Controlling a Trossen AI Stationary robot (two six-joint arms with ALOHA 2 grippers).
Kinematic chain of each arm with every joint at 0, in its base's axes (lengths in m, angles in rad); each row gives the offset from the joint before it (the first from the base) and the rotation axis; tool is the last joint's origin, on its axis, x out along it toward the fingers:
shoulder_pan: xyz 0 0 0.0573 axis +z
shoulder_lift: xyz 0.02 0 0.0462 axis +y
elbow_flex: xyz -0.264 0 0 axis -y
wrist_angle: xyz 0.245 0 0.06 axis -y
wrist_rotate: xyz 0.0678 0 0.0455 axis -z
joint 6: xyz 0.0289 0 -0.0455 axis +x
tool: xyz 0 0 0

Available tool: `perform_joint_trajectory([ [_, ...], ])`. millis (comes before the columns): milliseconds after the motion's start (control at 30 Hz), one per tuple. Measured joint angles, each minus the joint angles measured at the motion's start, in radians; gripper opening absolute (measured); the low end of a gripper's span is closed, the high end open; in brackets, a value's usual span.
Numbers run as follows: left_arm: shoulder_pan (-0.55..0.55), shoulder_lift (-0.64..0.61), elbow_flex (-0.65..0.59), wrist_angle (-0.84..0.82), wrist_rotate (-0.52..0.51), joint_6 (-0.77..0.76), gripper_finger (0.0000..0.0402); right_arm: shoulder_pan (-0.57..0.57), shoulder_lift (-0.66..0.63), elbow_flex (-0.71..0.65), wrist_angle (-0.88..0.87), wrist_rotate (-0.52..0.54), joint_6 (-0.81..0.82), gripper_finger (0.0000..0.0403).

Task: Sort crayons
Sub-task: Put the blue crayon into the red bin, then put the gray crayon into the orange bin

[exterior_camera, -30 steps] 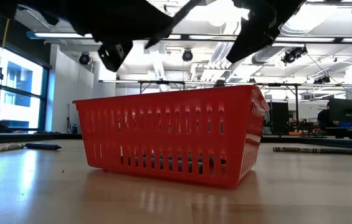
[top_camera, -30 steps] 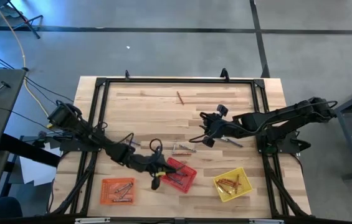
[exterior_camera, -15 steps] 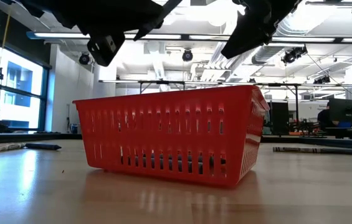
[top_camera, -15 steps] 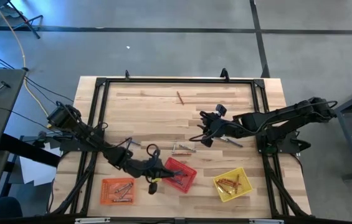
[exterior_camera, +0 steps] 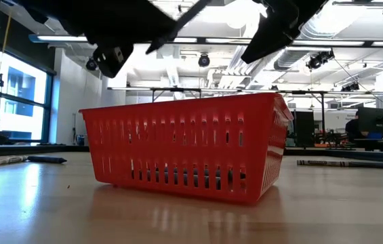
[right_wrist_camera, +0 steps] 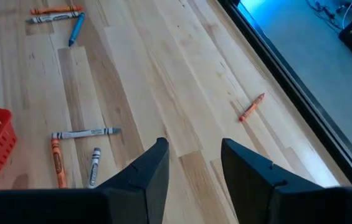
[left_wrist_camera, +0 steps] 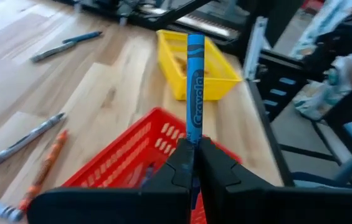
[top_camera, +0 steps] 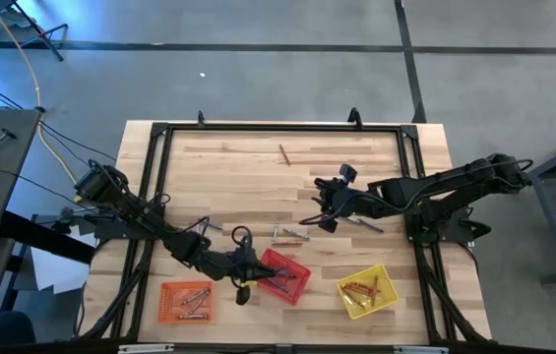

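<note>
A blue crayon sticks out past my left gripper, which is shut on it over the left rim of the red basket. My right gripper hangs open above the table's middle with nothing between its fingers. Loose crayons lie flat on the wood: a grey one, an orange one and a short grey-blue one beside the red basket, and an orange one farther off. The orange basket holds grey crayons and the yellow basket reddish ones. My left gripper pinches the blue crayon's lower end between its two shut fingers. The crayon runs along the fingers and sticks out beyond their tips. The fingers come from the table's left, slanting a little down. The crayon is lifted clear above the red basket.
More crayons lie near the right arm and one orange one near the far edge. A black frame borders the table. The three baskets stand in a row along the near edge.
My left gripper has hardly moved, still shut on the blue crayon.
</note>
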Motion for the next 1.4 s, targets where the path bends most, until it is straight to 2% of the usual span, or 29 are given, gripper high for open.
perform_joint_trajectory([
  [200, 0.024, 0.000, 0.000, -0.074, -0.038, -0.062, 0.0009, 0.000, 0.000, 0.000, 0.000, 0.000, -0.019, 0.0139],
  [667, 0.040, 0.000, 0.000, -0.082, -0.039, -0.076, 0.0080, 0.000, 0.000, 0.000, 0.000, 0.000, -0.052, 0.0139],
  [900, 0.042, -0.024, 0.000, -0.099, -0.017, -0.041, 0.0084, 0.000, 0.000, 0.000, 0.000, 0.000, -0.052, 0.0139],
  [1000, 0.050, -0.067, 0.000, -0.184, 0.009, -0.065, 0.0079, 0.000, 0.000, 0.000, 0.000, 0.000, -0.050, 0.0139],
  [1133, 0.062, -0.139, 0.000, -0.375, 0.025, -0.154, 0.0075, 0.000, 0.000, 0.000, 0.001, 0.000, -0.050, 0.0139],
  [1400, 0.088, -0.267, 0.000, -0.728, 0.154, -0.220, 0.0074, 0.000, 0.000, 0.000, 0.003, 0.000, -0.044, 0.0139],
])
